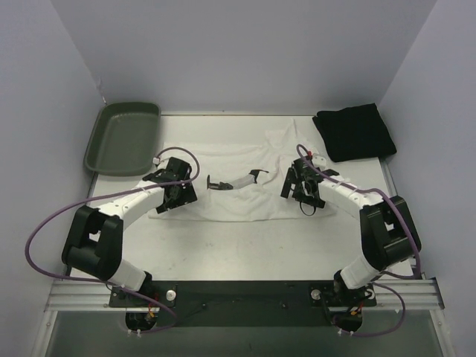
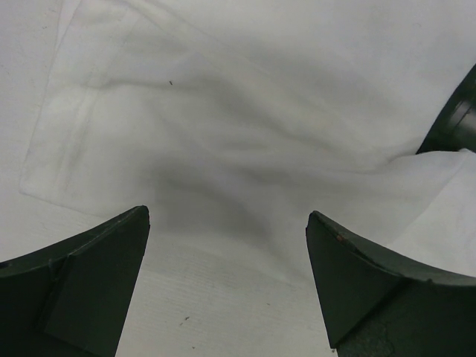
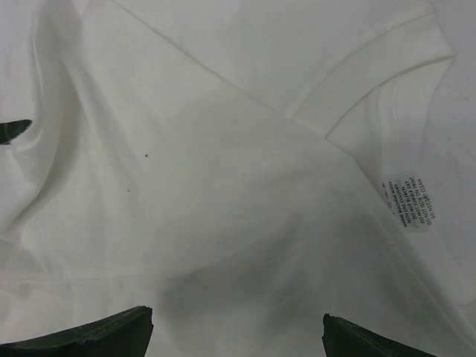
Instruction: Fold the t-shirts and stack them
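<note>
The white t-shirt [image 1: 238,167] lies spread and wrinkled across the middle of the table. My left gripper [image 1: 176,192] hovers over its left edge; in the left wrist view the gripper [image 2: 227,216] stands open above the shirt's hem [image 2: 186,186] and bare table. Over the shirt's right part is my right gripper [image 1: 301,187], which in the right wrist view [image 3: 238,314] is open with only white cloth below, near the collar [image 3: 372,67] and its label [image 3: 407,204]. The black t-shirt [image 1: 355,132] lies folded at the back right.
A dark green tray [image 1: 123,137] sits at the back left corner. A black-and-grey print shows on the white shirt between the two grippers. White walls close in the table on the left, back and right.
</note>
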{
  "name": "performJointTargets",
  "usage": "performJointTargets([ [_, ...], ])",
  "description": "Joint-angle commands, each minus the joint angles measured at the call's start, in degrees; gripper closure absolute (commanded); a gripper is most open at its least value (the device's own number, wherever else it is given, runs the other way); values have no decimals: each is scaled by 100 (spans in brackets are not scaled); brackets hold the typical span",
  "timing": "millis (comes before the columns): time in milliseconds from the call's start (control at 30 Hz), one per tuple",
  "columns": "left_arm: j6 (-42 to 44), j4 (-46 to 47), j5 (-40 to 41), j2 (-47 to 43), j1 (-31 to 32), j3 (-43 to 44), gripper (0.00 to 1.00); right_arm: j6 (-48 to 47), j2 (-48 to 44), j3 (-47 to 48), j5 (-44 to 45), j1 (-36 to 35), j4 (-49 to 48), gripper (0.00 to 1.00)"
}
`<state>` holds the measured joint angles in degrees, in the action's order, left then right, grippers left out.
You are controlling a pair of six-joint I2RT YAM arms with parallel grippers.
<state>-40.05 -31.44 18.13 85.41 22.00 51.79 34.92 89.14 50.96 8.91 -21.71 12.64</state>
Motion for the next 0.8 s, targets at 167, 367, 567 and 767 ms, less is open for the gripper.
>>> performJointTargets([
  [167, -196, 446, 402, 380, 120, -213, 4, 129, 191, -394, -135, 80, -227, 0],
  [367, -292, 490, 489, 424, 199, -494, 4, 244, 130, -823, -205, 80, -376, 0],
  [567, -459, 455, 516, 266, 340, -898, 4, 384, -90, -1254, -223, 71, -324, 0],
  [767, -1030, 174, 560, -120, 621, -1241, 4, 761, -503, -1492, -293, -26, -9, 1],
])
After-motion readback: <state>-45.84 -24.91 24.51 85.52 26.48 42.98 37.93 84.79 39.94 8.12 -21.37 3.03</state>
